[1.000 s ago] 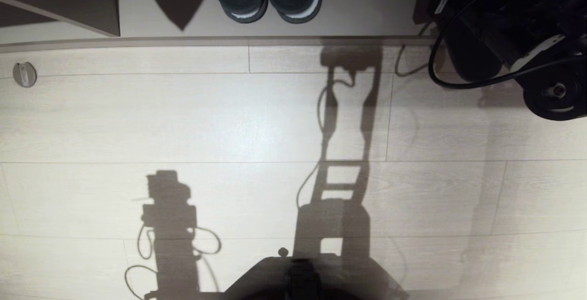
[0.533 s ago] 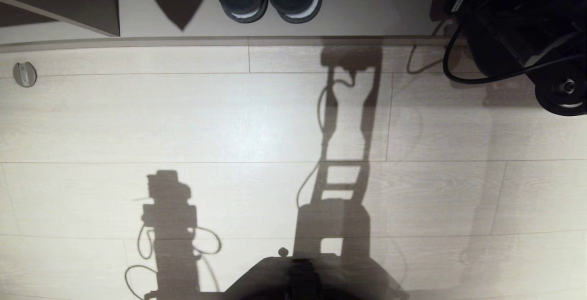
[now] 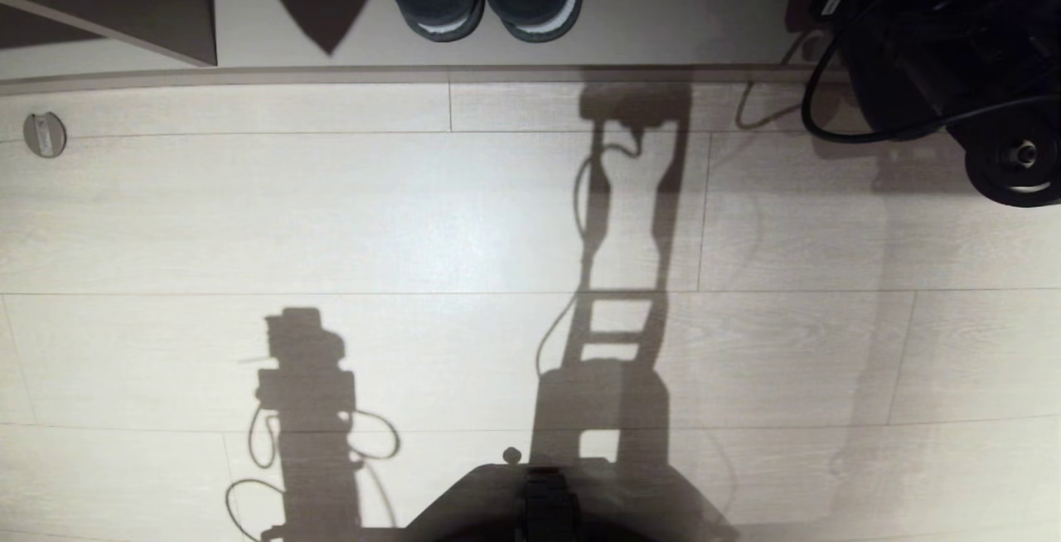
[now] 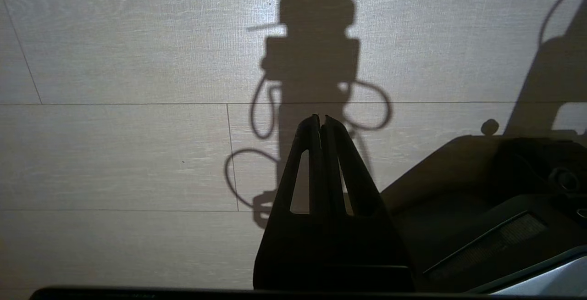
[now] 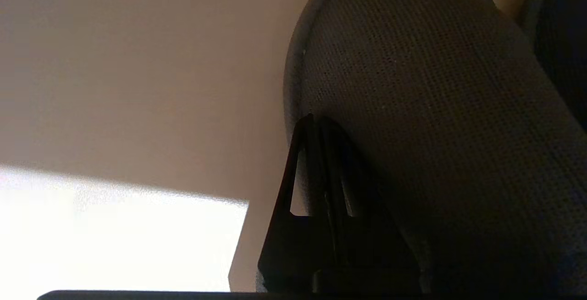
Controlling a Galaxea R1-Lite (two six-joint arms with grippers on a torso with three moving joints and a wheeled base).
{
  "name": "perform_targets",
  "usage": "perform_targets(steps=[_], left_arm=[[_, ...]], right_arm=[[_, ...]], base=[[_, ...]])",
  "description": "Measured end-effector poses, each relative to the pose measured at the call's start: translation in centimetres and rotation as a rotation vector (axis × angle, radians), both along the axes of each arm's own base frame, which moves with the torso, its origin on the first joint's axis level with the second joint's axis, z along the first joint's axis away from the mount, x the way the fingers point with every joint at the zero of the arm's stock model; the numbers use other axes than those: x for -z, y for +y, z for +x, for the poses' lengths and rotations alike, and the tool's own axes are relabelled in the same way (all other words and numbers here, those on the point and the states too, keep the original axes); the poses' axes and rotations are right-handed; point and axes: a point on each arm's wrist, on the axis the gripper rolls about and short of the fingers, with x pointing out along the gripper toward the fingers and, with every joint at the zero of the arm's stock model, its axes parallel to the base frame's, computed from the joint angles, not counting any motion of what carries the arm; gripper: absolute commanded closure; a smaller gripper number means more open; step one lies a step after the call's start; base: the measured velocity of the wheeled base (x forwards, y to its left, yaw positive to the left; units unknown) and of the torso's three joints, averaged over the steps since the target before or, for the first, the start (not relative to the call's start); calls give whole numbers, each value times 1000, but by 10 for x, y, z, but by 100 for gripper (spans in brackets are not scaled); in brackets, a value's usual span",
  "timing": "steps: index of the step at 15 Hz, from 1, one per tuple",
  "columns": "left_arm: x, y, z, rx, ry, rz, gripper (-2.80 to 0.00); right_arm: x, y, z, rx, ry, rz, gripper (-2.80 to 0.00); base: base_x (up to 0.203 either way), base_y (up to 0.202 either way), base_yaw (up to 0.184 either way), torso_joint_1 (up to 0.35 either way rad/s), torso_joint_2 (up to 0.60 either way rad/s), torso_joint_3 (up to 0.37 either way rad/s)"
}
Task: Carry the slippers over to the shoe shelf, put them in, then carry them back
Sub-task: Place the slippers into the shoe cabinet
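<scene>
My right gripper (image 5: pixel 316 117) is shut, its tips pinching the rim of a grey mesh slipper (image 5: pixel 412 107) that lies close along the fingers. A second, darker slipper (image 5: pixel 566 38) shows just beyond it. In the head view the right arm (image 3: pixel 953 36) is a dark mass at the far right, at the shoe shelf (image 3: pixel 331 75). Its fingers are lost in that dark. The shelf is low, with a pale floor and a brown front trim. My left gripper (image 4: pixel 321 117) is shut on nothing, parked above the floor beside my base.
A blacker pair of slippers with whitish sole rims (image 3: pixel 485 3) stands inside the shelf at the middle. A dark panel (image 3: pixel 124 3) closes the shelf's left. A round metal disc (image 3: pixel 44 134) sits on the plank floor. A black cable (image 3: pixel 829 123) loops below the right arm.
The right arm has swung further right along the shelf front, carrying its load with it. The black pair, the floor and the left arm have not moved.
</scene>
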Motion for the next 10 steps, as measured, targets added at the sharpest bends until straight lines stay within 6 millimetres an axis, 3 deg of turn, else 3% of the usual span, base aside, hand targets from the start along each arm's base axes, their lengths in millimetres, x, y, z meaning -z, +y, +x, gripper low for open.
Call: perform_targets(steps=[4, 7, 10], left_arm=[[0, 0, 0, 0, 0, 0, 0], [0, 0, 0, 0, 0, 0, 0], [0, 0, 0, 0, 0, 0, 0]], right_arm=[[-1, 8, -16, -63, 12, 47, 0], [4, 7, -40, -82, 43, 51, 0], [24, 0, -72, -87, 117, 35, 0]], base=[[0, 0, 0, 0, 0, 0], [0, 0, 0, 0, 0, 0], [0, 0, 0, 0, 0, 0]])
